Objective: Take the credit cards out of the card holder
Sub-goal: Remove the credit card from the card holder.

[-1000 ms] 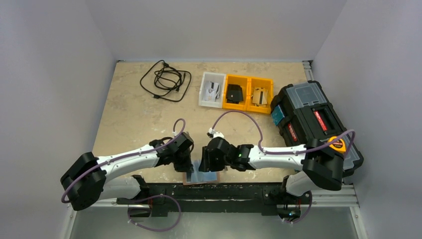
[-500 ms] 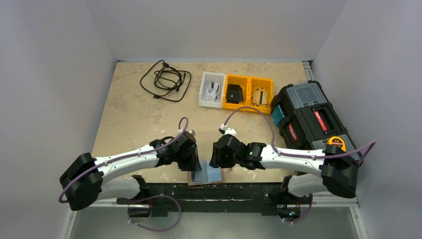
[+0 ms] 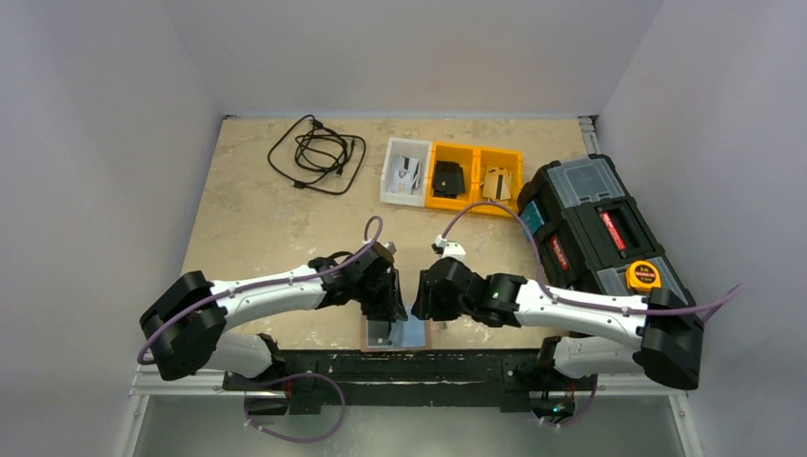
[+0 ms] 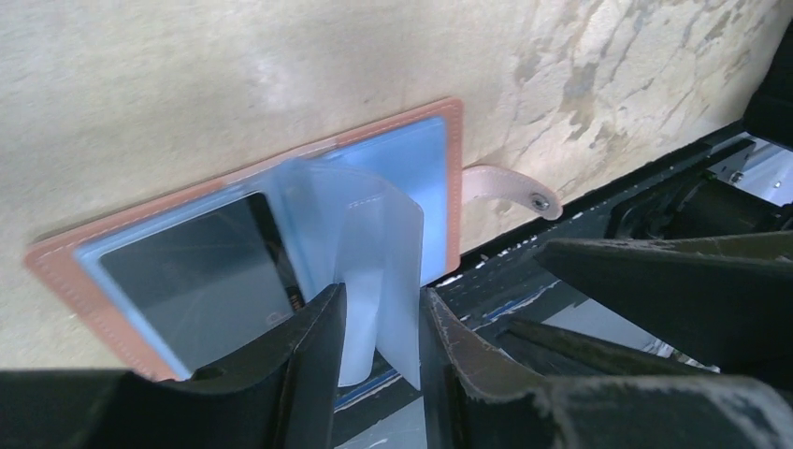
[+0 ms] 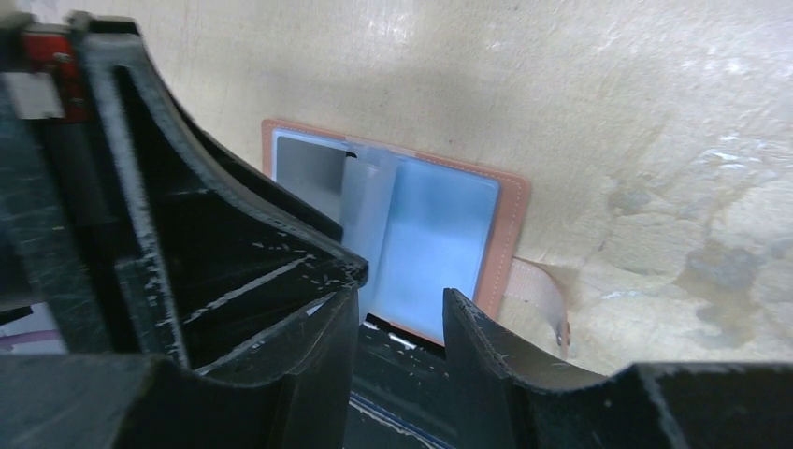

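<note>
At the near edge of the bench [image 3: 247,219]: the card holder [image 5: 510,238] lies opened flat between the two arms; its strap [image 4: 510,187] trails off one short side
Cards: a grey-silver card [image 4: 196,271] sits in the pocket of one page; the other page shows light blue, and I cannot tell whether that is card or lining
Sleeves: clear plastic leaves [image 4: 374,234] stand up from the spine
Left hand [image 4: 383,304]: low over the holder; fingers spread, with a leaf standing loose in the gap, not pinched
Right hand [image 5: 400,304]: just beside the left one, over the holder's far rim; fingers spread, nothing between them
Farther back: a white tray [image 3: 406,171] and two yellow trays [image 3: 474,178] in a row, small items inside; a coiled black cable [image 3: 319,152] to their left
Right side: a black toolbox [image 3: 590,224] with a yellow tape measure [image 3: 644,276] on its lid
</note>
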Robot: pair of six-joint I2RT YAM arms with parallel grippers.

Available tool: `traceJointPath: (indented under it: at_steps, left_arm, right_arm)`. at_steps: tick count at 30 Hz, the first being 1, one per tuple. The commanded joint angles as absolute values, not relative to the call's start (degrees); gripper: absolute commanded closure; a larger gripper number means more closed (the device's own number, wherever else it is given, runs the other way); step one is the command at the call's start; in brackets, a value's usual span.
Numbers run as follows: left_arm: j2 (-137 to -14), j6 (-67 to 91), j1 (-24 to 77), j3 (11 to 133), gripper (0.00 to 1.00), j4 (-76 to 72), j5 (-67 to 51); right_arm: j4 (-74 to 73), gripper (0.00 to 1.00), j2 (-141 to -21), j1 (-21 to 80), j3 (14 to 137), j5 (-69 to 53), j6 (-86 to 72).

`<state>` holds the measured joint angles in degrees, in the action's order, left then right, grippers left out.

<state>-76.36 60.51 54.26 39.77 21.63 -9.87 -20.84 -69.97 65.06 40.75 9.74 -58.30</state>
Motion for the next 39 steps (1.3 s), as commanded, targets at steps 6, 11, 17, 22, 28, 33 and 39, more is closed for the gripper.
traceJointPath:
  at_steps: [6, 11, 17, 22, 28, 33, 39]
  left_arm:
    - [-83.0, 63.1, 55.9, 44.2, 0.56, 12.5, -15.9]
    - [-86.3, 63.7, 56.4, 45.6, 0.44, 9.6, -18.2]
    - [-86.4, 62.9, 56.9, 46.9, 0.33, 9.5, -19.0]
    - [-84.9, 61.7, 56.9, 48.0, 0.27, 9.8, -19.5]
    - [-84.2, 61.4, 56.8, 49.4, 0.25, 9.3, -20.6]
    - [-83.5, 60.6, 56.1, 51.1, 0.24, 10.4, -20.5]
    - [-82.4, 57.8, 54.8, 53.2, 0.2, 13.4, -20.5]
  right_arm:
    - [-26.6, 0.62, -61.4, 64.2, 39.0, 15.3, -60.9]
    - [-27.3, 0.62, -60.7, 64.2, 39.0, 15.5, -61.0]
    - [-27.5, 0.62, -60.4, 64.2, 39.2, 15.7, -61.2]
    - [-28.4, 0.62, -59.0, 64.2, 39.7, 16.7, -61.7]
    - [-29.2, 0.62, -56.2, 64.2, 39.9, 17.9, -62.5]
    - [-29.9, 0.62, -52.6, 64.2, 39.1, 19.2, -64.1]
    - [-28.4, 0.62, -46.8, 64.2, 37.4, 20.2, -64.8]
